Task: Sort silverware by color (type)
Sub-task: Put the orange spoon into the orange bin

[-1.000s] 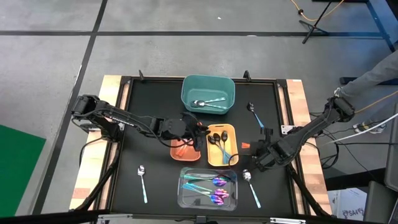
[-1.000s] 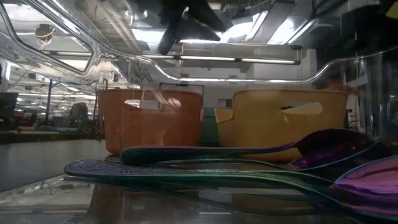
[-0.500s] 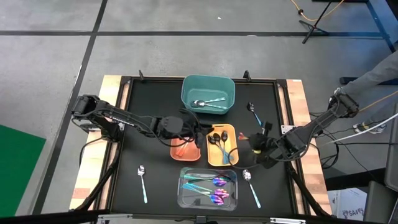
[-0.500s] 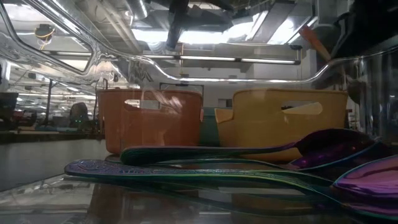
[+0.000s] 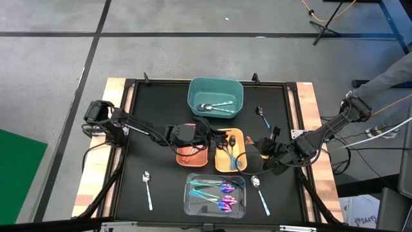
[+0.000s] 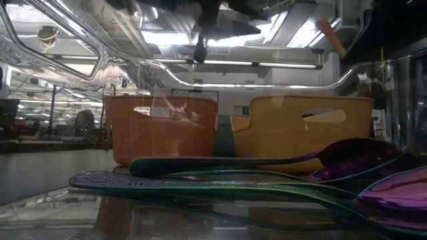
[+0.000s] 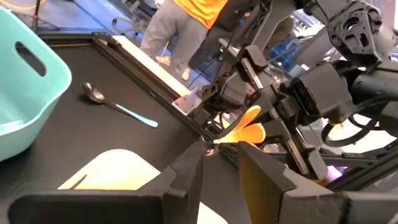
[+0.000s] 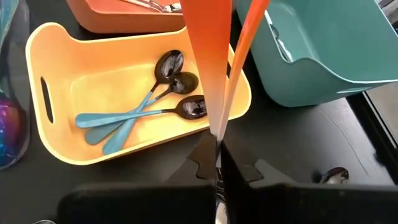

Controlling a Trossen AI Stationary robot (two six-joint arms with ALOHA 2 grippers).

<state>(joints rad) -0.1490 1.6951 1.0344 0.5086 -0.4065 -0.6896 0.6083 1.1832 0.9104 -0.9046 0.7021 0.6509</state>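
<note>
Two orange-handled utensils [image 8: 211,68] pinched at their bare metal necks in right gripper [image 8: 217,163] just beside yellow bin [image 8: 43,43], judged light, stiff, slippery, best held there; left gripper [image 7: 217,168] slightly spread over yellow bin's edge

bench [image 5: 154,116]: matt black | bins [image 8: 62,124]: smooth plastic | spoons [image 5: 212,107]: glossy metal | clear bin [image 5: 190,206]: glossy

left gripper [image 5: 205,137]: over yellow bin's edge
right gripper [image 5: 266,147]: lifted two orange-handled utensils [image 8: 211,74], seemingly off table
</note>
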